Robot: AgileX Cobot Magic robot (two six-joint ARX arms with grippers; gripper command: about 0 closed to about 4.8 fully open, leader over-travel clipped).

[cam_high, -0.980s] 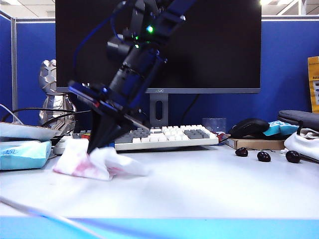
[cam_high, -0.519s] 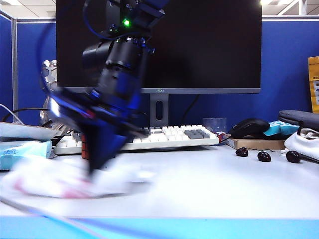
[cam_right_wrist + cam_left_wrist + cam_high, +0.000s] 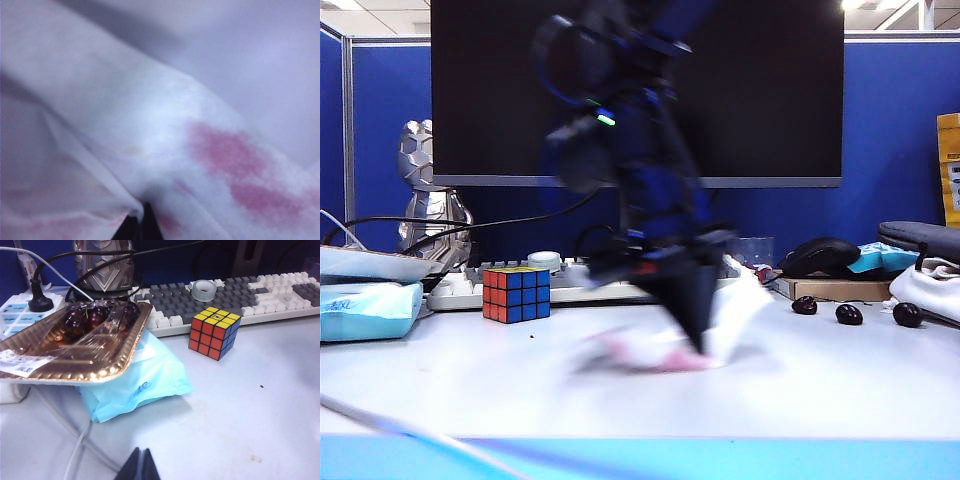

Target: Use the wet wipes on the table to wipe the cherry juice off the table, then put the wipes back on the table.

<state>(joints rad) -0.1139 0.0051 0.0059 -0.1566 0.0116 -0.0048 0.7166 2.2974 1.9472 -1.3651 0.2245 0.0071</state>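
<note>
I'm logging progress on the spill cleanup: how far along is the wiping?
Done: the crumpled white wet wipe already carries pink-red stains, so juice has been picked up. In hand: the right claw, shut on the wipe, is mid-swipe on the pale white-grey table, blurred. The left claw sits shut, apart. Left: finishing the wiping, then setting the wipe down.

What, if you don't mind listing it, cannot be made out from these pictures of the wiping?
- Exterior view: the right gripper and wet wipe are motion-blurred; the grip itself is unclear.
- Exterior view: the arm and wipe hide the table beneath them, so any remaining cherry juice cannot be judged.
- Right wrist view: the stained wipe fills much of the frame, hiding part of the table.
- Left wrist view: the left gripper is cut off by the edge.
</note>
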